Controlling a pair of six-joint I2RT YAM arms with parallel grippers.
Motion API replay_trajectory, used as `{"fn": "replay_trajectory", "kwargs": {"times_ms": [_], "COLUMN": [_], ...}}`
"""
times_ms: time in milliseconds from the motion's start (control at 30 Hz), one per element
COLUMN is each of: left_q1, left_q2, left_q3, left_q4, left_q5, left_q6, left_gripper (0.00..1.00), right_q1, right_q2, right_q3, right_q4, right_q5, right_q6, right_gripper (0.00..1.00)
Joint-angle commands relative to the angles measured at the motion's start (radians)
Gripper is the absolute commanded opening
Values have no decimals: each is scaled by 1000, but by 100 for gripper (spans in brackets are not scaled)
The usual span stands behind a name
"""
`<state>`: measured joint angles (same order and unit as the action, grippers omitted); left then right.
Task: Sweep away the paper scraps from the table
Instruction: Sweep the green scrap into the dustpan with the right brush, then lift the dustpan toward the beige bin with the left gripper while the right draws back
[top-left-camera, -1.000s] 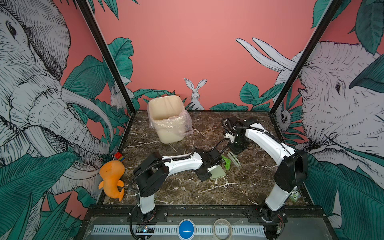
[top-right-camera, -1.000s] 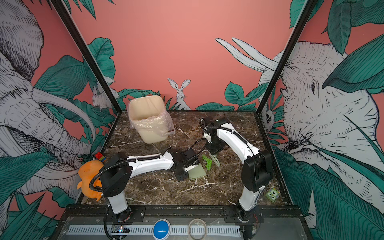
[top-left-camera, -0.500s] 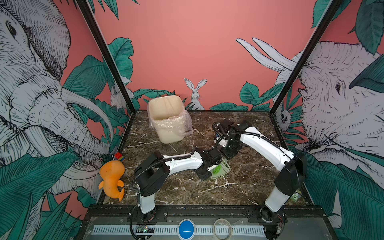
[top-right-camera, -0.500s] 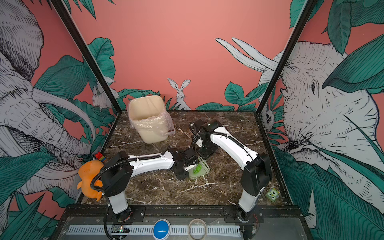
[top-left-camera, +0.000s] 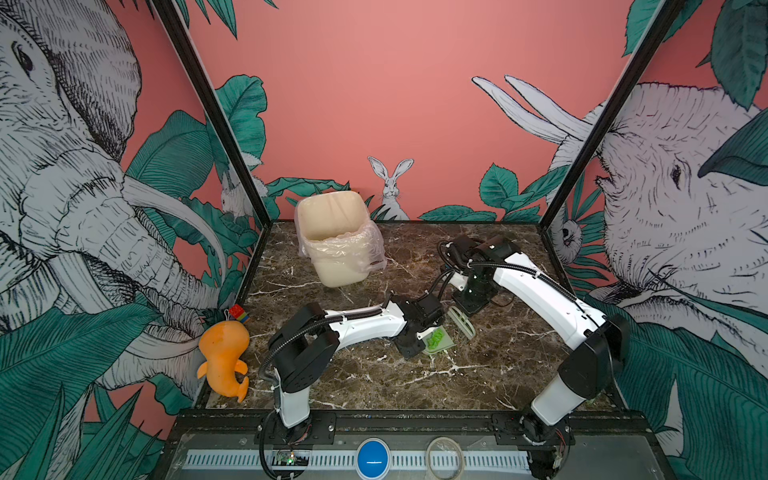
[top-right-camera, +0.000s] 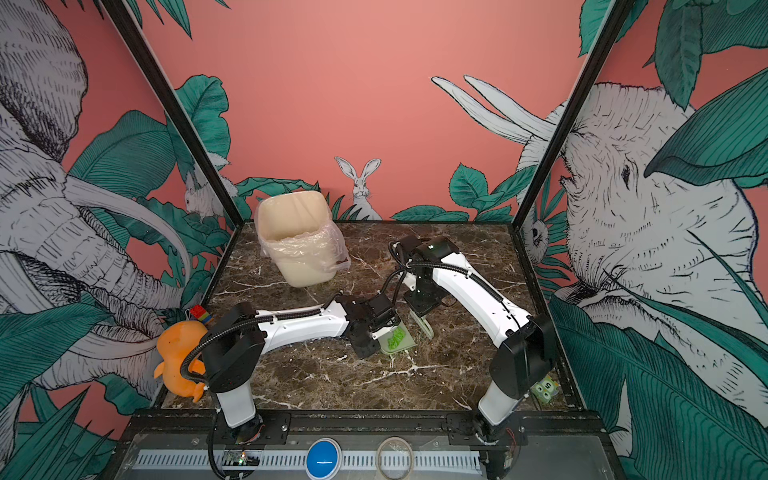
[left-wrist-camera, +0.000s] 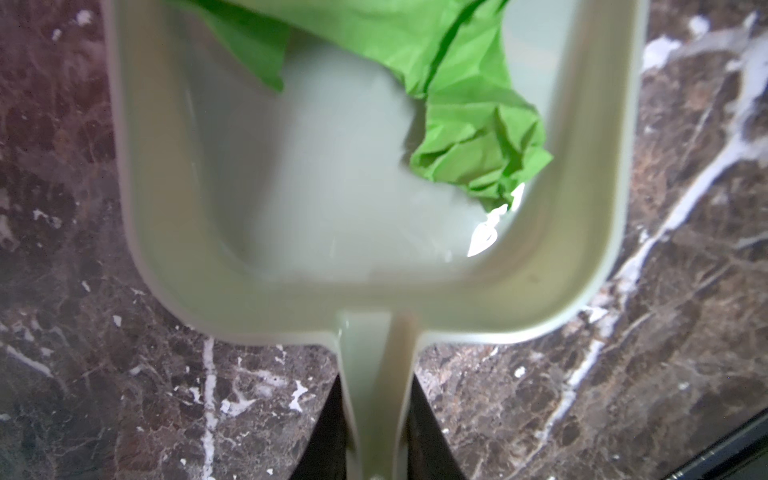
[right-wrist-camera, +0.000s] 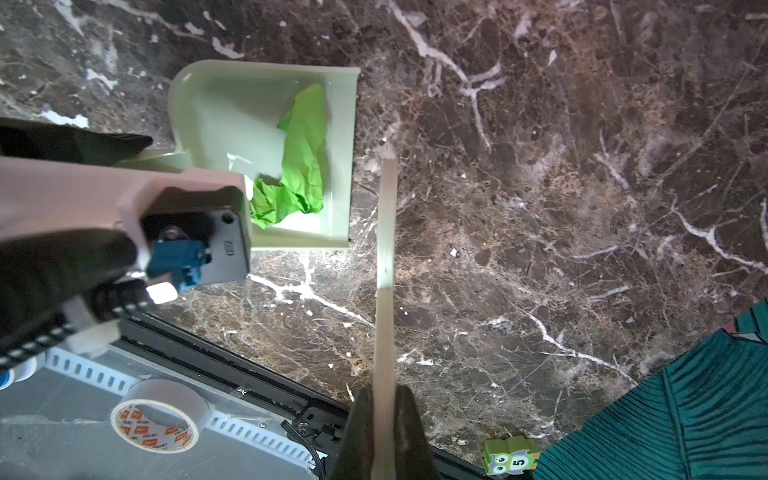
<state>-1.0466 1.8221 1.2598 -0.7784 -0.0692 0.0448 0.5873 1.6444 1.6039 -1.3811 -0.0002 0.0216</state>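
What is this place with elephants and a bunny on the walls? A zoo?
Probably a robot test booth, not a zoo. Two robot arms are bolted at the front of a marble-patterned table, the animals are only pictures on the wall panels, and a roll of tape lies nearby.

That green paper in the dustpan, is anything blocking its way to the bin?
Nothing visible does. The green paper lies in the dustpan, held by the left gripper. The table between it and the bin shows only bare marble. The brush stands on the dustpan's other side, off that path.
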Motion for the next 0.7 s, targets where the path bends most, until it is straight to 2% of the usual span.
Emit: {"fn": "replay_trajectory", "kwargs": {"times_ms": [0, 333, 667], "left_q1": [0, 36, 134], "left_q2": [-57, -240, -410], "left_q3": [-11, -40, 27], "left_q4": [5, 11, -142], "left_q5": [-12, -13, -33], "left_q6": [-7, -45, -68], "left_gripper": [12, 12, 12], "right_q1": [-35, -157, -190], "right_q2": [-80, -212, -250], "right_q3": [-21, -125, -185], "right_q4": [-16, 37, 72], "right_q5": [20, -28, -70], "right_q6": [-17, -25, -33], "right_gripper": [0, 0, 0]}}
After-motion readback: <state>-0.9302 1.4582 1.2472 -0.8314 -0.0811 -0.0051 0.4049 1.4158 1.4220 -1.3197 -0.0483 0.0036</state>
